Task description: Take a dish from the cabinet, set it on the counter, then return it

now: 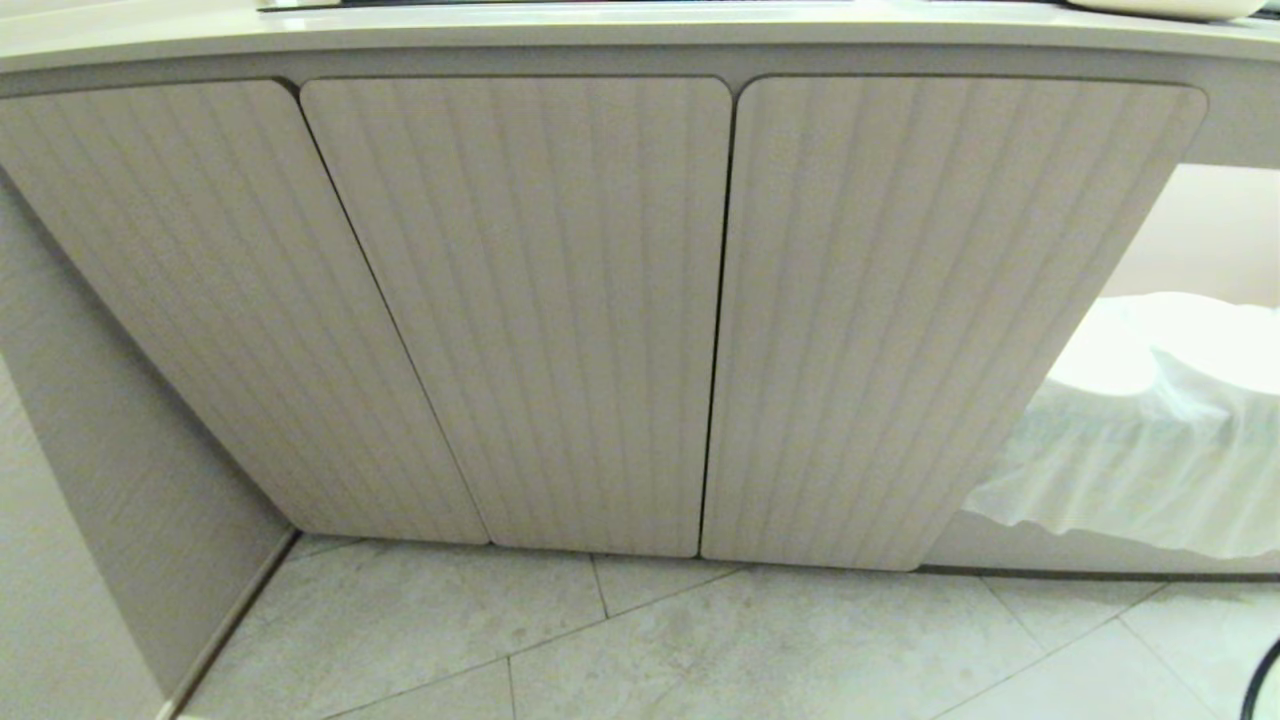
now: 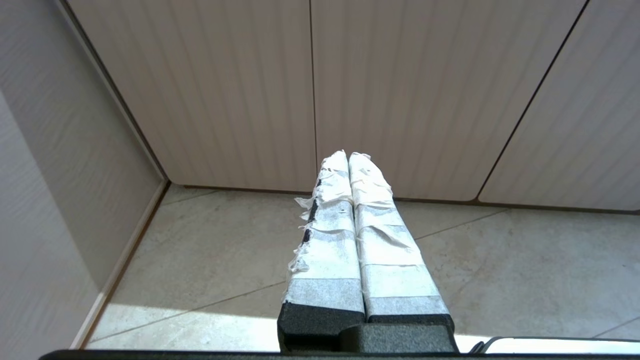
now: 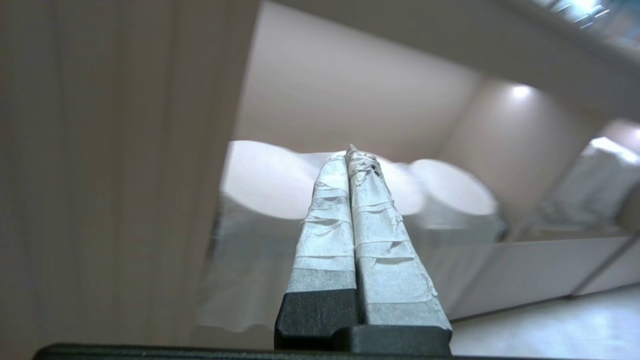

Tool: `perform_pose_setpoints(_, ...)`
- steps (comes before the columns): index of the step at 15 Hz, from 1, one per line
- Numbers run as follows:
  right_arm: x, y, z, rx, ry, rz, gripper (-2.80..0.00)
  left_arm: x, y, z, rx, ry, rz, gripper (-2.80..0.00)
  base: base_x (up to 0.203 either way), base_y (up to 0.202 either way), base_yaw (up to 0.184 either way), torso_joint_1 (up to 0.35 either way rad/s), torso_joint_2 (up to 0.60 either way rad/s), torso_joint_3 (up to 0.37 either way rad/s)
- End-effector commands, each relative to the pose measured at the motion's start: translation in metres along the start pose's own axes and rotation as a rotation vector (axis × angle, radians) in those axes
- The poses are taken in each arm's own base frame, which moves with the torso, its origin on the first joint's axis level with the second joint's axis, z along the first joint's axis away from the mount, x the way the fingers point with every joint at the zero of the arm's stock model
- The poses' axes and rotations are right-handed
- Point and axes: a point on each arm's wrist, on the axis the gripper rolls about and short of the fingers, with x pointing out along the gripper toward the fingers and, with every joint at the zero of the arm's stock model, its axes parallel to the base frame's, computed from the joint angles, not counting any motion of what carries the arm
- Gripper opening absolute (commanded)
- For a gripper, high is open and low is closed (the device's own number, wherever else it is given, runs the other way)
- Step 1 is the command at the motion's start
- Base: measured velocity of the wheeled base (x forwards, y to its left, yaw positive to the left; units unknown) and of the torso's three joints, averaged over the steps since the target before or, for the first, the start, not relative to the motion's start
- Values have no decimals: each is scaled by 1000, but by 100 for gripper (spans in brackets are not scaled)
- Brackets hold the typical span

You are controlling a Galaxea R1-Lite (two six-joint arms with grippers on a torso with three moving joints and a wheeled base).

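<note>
Head view: cabinet [image 1: 520, 300] doors all closed under the counter [image 1: 500, 30], so the dish is hidden, presumably inside. Left wrist view: left gripper [image 2: 348, 156] pressed together, empty, above floor tiles [image 2: 210, 260]. Right wrist view: right gripper [image 3: 350, 152] pressed together, empty, beside a door edge; the dish is judged rigid, smooth, breakable, best pinched at its rim.

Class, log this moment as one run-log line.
cabinet: doors closed | dish: not visible | left gripper: shut, empty | right gripper: shut, empty
</note>
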Motion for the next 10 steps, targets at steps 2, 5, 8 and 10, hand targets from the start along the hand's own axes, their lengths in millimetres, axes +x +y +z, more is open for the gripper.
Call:
perform_pose_setpoints(2, -48, -35, 19, -25, -148, -85, -280, 0, 0, 0, 0, 0, 0, -280, 0, 0, 0, 0, 0, 0)
perform_pose_setpoints(5, -72, -37, 6, -90, -76, 49, -280, 0, 0, 0, 0, 0, 0, -280, 0, 0, 0, 0, 0, 0)
perform_pose_setpoints(8, -95, -33, -26, -107, 147, 243, -280, 0, 0, 0, 0, 0, 0, -280, 0, 0, 0, 0, 0, 0)
perform_pose_setpoints(10, -115, -35, -46, -72, 273, 324, -280, 0, 0, 0, 0, 0, 0, -280, 0, 0, 0, 0, 0, 0)
